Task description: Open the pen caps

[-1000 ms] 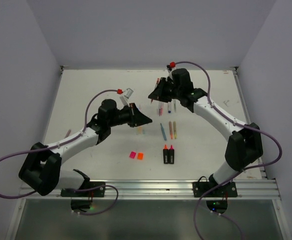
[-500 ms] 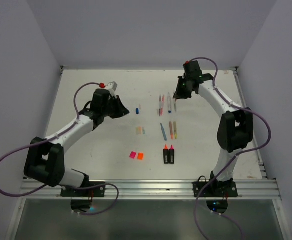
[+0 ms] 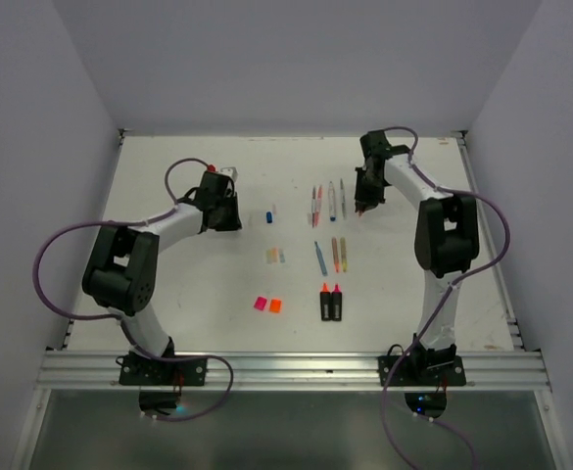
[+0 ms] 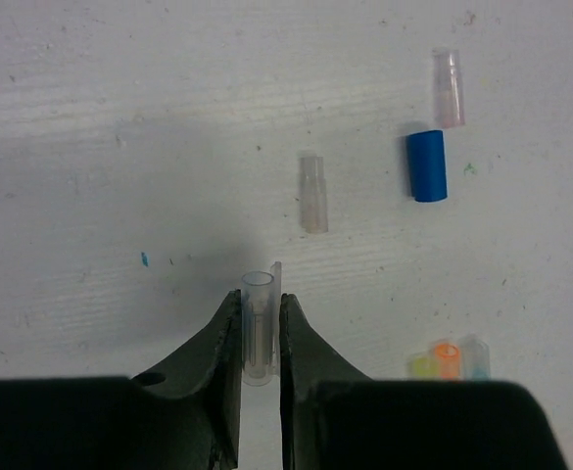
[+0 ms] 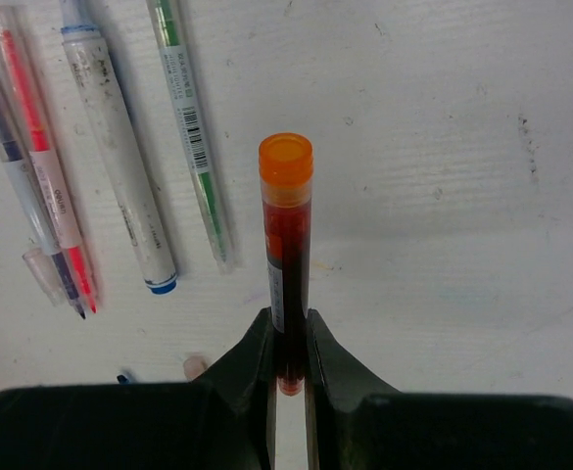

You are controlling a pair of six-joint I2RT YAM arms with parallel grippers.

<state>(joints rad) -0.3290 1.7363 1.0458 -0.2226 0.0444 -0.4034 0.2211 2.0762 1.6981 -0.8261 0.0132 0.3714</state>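
The left jaws pinch a clear cap [image 4: 257,331] and the right jaws pinch an orange pen [image 5: 286,250], so next both probably get laid on the worktop [image 4: 119,127].

The clear cap [image 4: 258,333] and orange pen [image 5: 288,245] are glossy translucent plastic, the blue cap [image 4: 426,165] matt, the table [image 4: 119,117] scuffed white.

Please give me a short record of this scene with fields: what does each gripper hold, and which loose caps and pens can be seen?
left gripper: jaws shut on a clear plastic pen cap
right gripper: jaws shut on a dark red pen barrel with an orange end
loose caps: short blue plastic cap; square pink cap beside square orange cap
pens lying: thick white pen, thin green pen
highlighters: two black highlighter bodies, tips bare
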